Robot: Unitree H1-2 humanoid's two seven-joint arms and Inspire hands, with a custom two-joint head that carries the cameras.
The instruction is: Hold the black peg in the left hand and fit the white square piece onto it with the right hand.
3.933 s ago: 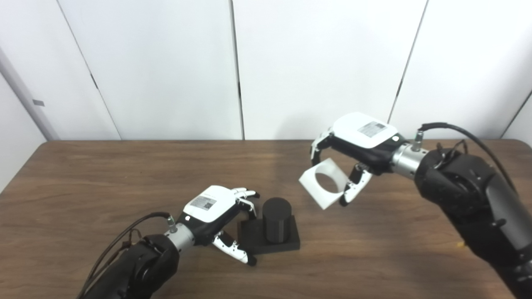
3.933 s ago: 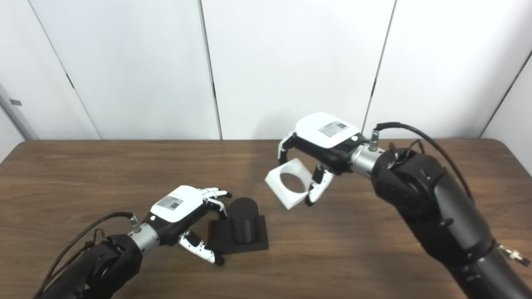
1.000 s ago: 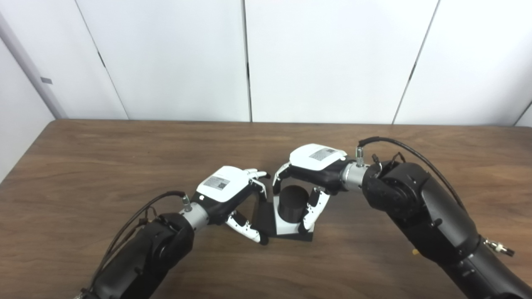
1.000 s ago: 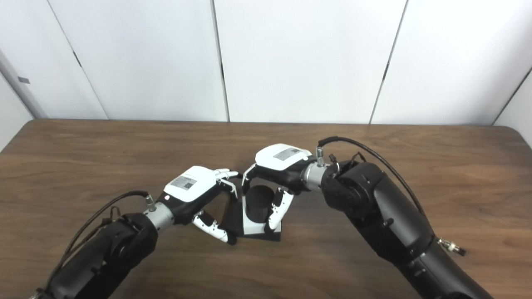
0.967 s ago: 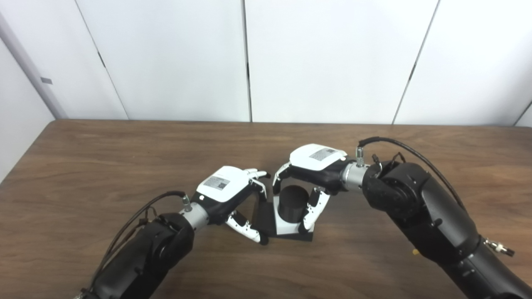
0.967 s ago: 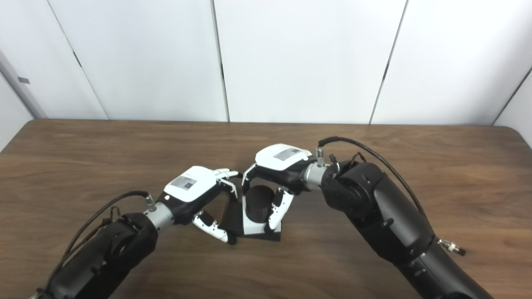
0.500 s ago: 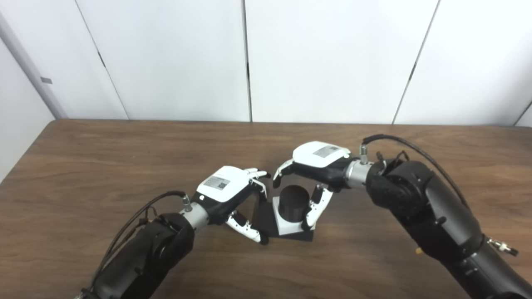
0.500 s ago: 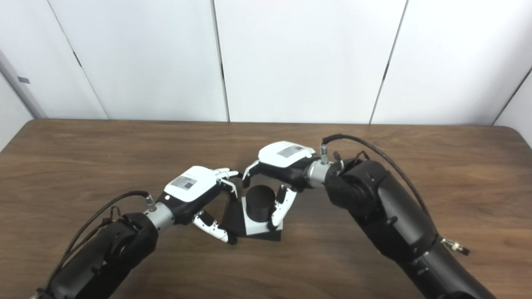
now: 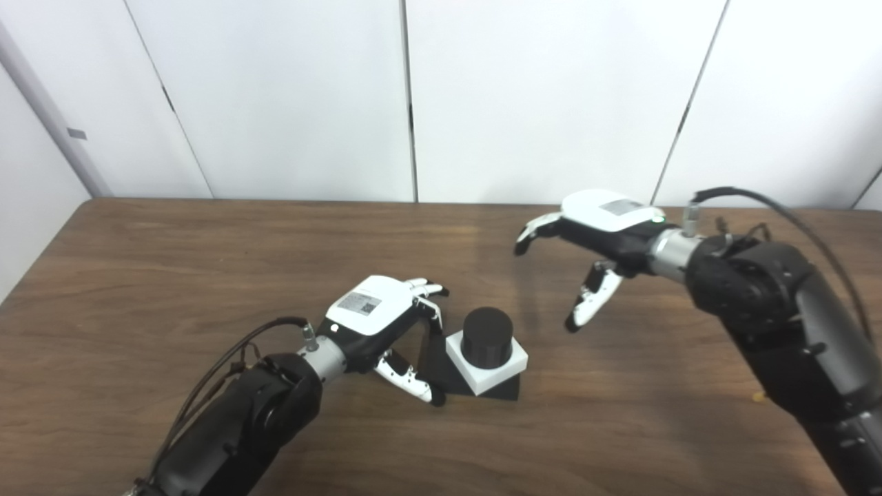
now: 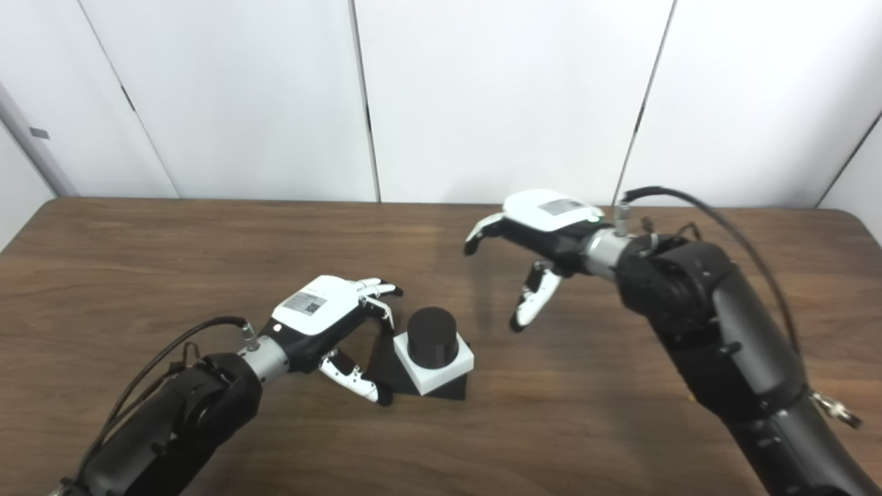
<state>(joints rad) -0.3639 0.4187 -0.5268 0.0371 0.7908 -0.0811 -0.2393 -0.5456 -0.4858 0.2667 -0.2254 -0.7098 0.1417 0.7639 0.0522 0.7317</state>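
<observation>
The black peg (image 9: 486, 335) stands upright on its flat black base (image 9: 504, 391) near the table's middle. The white square piece (image 9: 493, 366) sits around the peg, lying on the base and turned a little askew to it. My left hand (image 9: 377, 320) is at the base's left edge, its fingers and thumb closed against that edge. My right hand (image 9: 594, 238) hovers up and to the right of the peg, open, with nothing in it and well apart from the white piece.
The brown wooden table (image 9: 172, 275) stretches wide to both sides, with white wall panels (image 9: 289, 96) behind its far edge. Cables run along both black forearms.
My right hand has let go of the white square piece, opened, and drawn back up and to the right. The piece stays seated on the peg. The left hand has not moved.
</observation>
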